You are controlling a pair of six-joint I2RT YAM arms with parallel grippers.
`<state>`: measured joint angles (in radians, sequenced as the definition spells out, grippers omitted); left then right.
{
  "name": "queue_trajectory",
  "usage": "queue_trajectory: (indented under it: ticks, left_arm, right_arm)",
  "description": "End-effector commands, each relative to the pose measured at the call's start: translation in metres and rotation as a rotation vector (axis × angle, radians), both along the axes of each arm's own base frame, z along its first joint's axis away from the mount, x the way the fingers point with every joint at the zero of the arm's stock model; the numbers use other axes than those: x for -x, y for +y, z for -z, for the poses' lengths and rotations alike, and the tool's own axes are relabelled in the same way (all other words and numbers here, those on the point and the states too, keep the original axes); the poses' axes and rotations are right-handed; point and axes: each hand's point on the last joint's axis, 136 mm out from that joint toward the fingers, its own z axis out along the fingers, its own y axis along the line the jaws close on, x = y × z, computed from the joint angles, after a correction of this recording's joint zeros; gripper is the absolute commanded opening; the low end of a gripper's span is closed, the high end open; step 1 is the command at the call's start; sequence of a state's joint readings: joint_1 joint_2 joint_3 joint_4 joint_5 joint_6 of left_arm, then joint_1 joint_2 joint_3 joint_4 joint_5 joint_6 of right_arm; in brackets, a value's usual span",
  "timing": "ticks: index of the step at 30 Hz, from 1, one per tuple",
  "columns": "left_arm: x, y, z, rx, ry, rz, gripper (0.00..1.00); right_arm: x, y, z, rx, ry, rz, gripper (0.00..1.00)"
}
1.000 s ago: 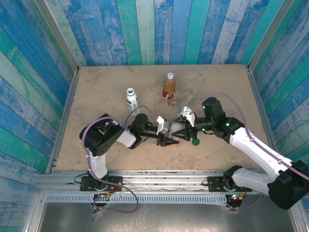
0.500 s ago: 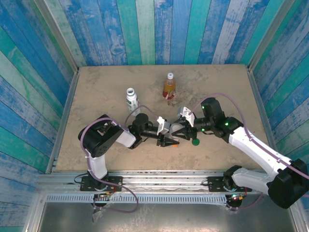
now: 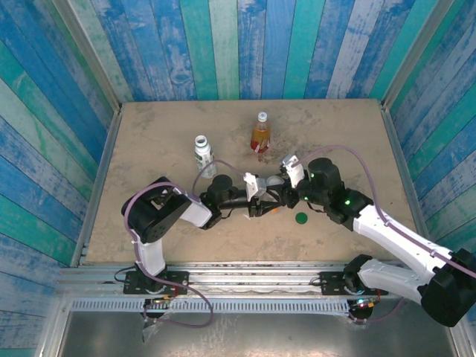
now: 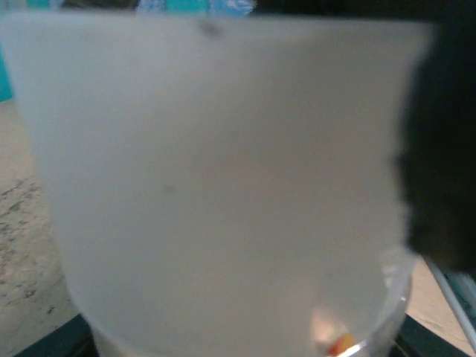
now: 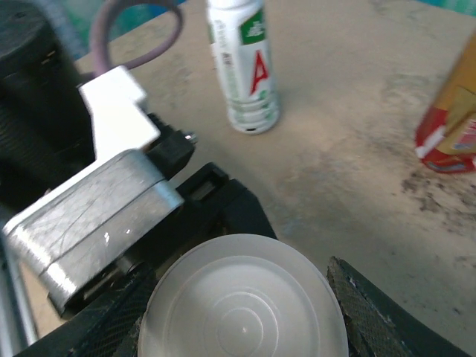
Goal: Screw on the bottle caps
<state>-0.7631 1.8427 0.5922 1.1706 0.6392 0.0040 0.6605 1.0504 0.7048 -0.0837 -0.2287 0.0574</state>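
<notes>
Left gripper (image 3: 265, 206): reaching in from the left at table centre, clenched on the short clear bottle (image 4: 357, 338); dark fingertips at both lower corners of the left wrist view, flanking the bottle's rim.

Right gripper (image 3: 279, 189): meeting the left one from the right, clamped on the wide translucent cap (image 5: 242, 297); a dark finger pressed to each side of the cap in the right wrist view.

Wide translucent cap: sitting over the mouth of the short clear bottle, upright, top face with moulded rings turned toward the right wrist camera; whether threaded on or merely resting, cannot tell.

Short clear bottle: mostly hidden under the cap; a sliver of clear rim and a speck of orange label visible below the cap's skirt.

Dark green cap (image 3: 301, 218): lying flat on the table (image 3: 163, 134), just to the near right of the two grippers, touching neither.

White-labelled bottle (image 5: 242, 67): standing upright, beyond the left arm, apart from both grippers.

Amber bottle (image 3: 260, 134): standing upright toward the back, to the right of the white-labelled one, red label low on its body.
</notes>
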Motion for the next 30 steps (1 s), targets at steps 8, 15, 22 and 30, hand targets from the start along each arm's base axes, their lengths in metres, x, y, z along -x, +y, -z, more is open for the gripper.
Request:
queue_trajectory:
  ticks: [8, 15, 22, 30]
  left_arm:
    - [-0.035, 0.005, -0.016, 0.034, -0.038, -0.171, 0.56]
    - [-0.018, 0.003, -0.025, 0.095, -0.048, -0.085, 0.76]
    - [0.003, 0.008, -0.039, 0.134, -0.075, 0.015, 0.91]
    - [0.021, 0.007, -0.044, 0.14, -0.084, 0.138, 0.89]
  right_arm:
    - [-0.012, -0.032, 0.023, 0.071, 0.029, 0.275, 0.42]
    - [-0.006, -0.018, -0.005, 0.009, -0.052, 0.146, 0.43]
    - [0.013, -0.016, -0.028, -0.054, -0.137, -0.006, 0.43]
    - [0.043, -0.012, -0.044, -0.085, -0.206, -0.252, 0.43]
